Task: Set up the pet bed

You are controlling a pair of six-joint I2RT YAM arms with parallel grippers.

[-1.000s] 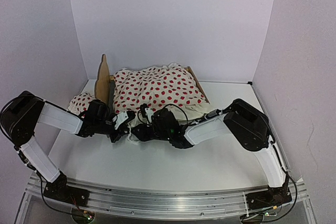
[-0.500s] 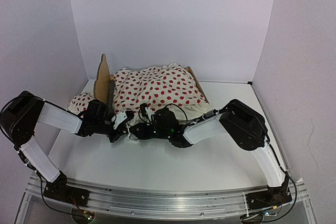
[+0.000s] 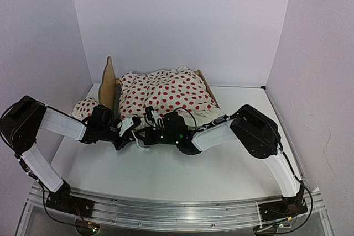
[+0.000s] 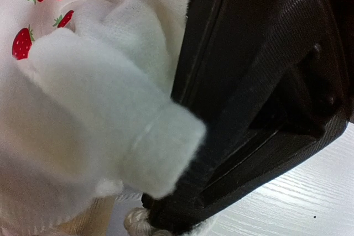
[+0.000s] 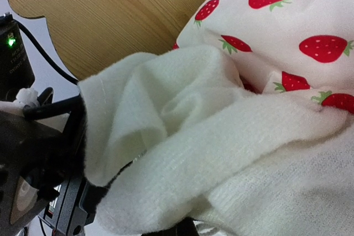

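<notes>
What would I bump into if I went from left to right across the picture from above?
pillow → pet bed headboard → blanket → right arm's elbow

There's the pet bed (image 3: 108, 83), light plywood, sitting far and left of centre. Its wavy-topped headboard (image 5: 110, 9) stands upright at the left end, grain showing plainly. One thin side rail (image 3: 209, 91) peeks out on the right; the spotted blanket (image 3: 166, 95) hides everything between.
</notes>
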